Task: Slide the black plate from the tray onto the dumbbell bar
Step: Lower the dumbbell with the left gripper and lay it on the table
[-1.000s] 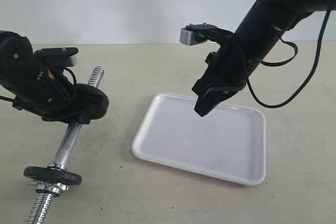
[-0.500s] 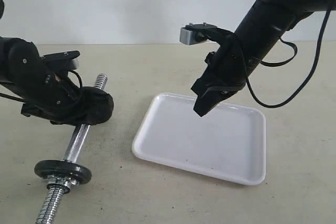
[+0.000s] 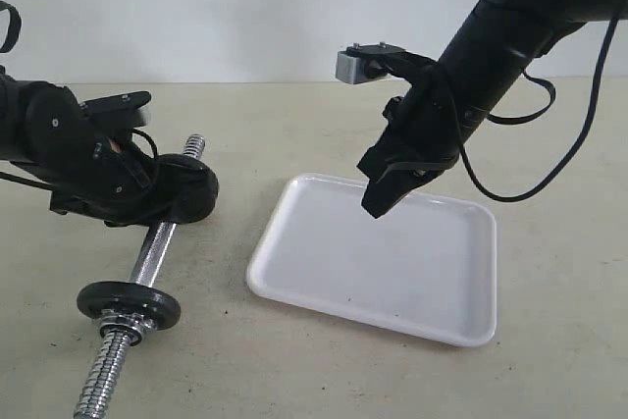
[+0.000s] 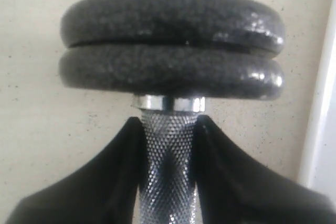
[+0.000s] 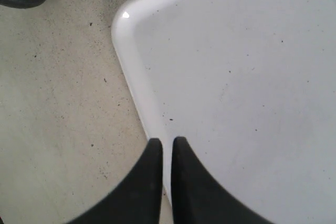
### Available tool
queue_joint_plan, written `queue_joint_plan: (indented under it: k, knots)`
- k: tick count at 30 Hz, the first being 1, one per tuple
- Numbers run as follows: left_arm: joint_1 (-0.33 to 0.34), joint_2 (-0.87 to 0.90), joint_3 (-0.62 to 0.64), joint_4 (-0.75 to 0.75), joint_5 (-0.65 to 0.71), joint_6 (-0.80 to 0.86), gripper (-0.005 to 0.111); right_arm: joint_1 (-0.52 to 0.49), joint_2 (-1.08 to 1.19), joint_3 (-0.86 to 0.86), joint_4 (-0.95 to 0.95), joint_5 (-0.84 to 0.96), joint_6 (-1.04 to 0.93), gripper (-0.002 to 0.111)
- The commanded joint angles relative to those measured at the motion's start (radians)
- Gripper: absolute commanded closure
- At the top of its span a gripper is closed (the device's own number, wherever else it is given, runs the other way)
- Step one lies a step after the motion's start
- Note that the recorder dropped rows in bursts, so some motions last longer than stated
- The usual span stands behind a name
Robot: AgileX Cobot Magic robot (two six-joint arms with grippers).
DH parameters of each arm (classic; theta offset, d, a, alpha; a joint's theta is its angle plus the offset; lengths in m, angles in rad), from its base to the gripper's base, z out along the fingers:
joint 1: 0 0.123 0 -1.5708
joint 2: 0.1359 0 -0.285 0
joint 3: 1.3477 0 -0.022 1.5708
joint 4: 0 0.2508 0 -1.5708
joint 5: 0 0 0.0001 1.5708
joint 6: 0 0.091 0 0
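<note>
The dumbbell bar (image 3: 155,254) lies slanted on the table at the left, with a small black disc (image 3: 129,301) and nuts near its front threaded end. My left gripper (image 3: 157,198) is shut on its knurled middle (image 4: 167,182). Just past the fingers (image 4: 220,171), two black plates (image 4: 170,45) sit side by side on the bar; I cannot tell which came from the tray. In the exterior view they merge with the gripper as one dark mass (image 3: 191,188). The white tray (image 3: 392,262) holds nothing. My right gripper (image 3: 376,205) hangs shut and empty over its far-left rim (image 5: 142,103).
The beige table surface (image 3: 294,134) runs back to a pale wall. The right arm's cable (image 3: 549,144) loops above the tray's far right corner. The bar's far threaded tip (image 3: 194,144) points away from the camera, about a hand's width left of the tray.
The left gripper and the bar it holds have shifted right, toward the tray, and the front disc moved with them. The right arm has stayed still.
</note>
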Motion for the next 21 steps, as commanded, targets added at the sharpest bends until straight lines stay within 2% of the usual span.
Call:
queue_joint_plan:
  k: [1,4,9,11,21]
  knots:
    - [0.0,-0.038,-0.038,-0.021,-0.58,-0.008,0.102,-0.003,-0.014,-0.005,0.005,0.002,-0.013,0.106]
    - [0.0,-0.038,-0.038,-0.021,-0.58,-0.008,0.093,-0.003,-0.014,-0.005,0.005,0.004,-0.013,0.106]
    - [0.0,-0.038,-0.038,-0.021,-0.58,-0.008,0.067,-0.003,-0.014,-0.005,0.005,0.004,-0.013,0.106]
    - [0.0,-0.038,-0.038,-0.021,-0.578,-0.008,0.061,-0.003,-0.014,-0.005,0.005,0.004,-0.013,0.106]
    - [0.0,-0.038,-0.038,-0.021,-0.559,-0.008,0.061,-0.003,-0.014,-0.005,0.005,0.004,-0.013,0.106]
